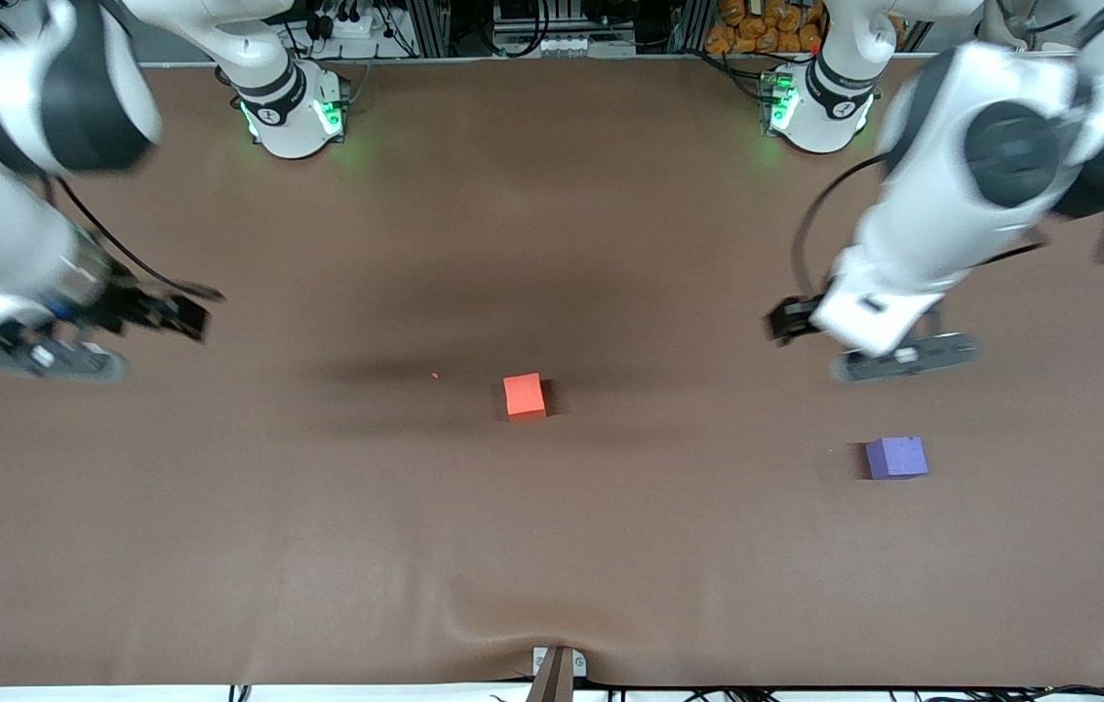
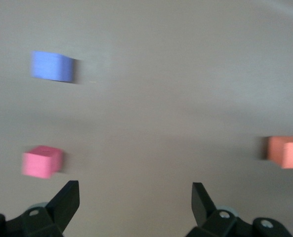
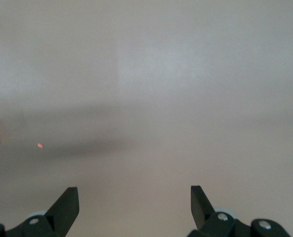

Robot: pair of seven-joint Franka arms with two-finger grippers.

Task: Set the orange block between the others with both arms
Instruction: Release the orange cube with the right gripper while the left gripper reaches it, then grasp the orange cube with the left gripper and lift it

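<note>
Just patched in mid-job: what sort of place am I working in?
Likely a robotics lab bench: a brown-covered table, two bolted white arms with green-lit bases, and cabling along the table's edge by the bases.

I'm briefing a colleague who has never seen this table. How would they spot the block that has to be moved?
On the brown table, look midway between the two arms' ends, out in the open. There sits the small matte orange foam-like cube, alone. The small matte purple-blue cube lies nearer the front camera, toward the left arm's end; only this one is orange.
</note>
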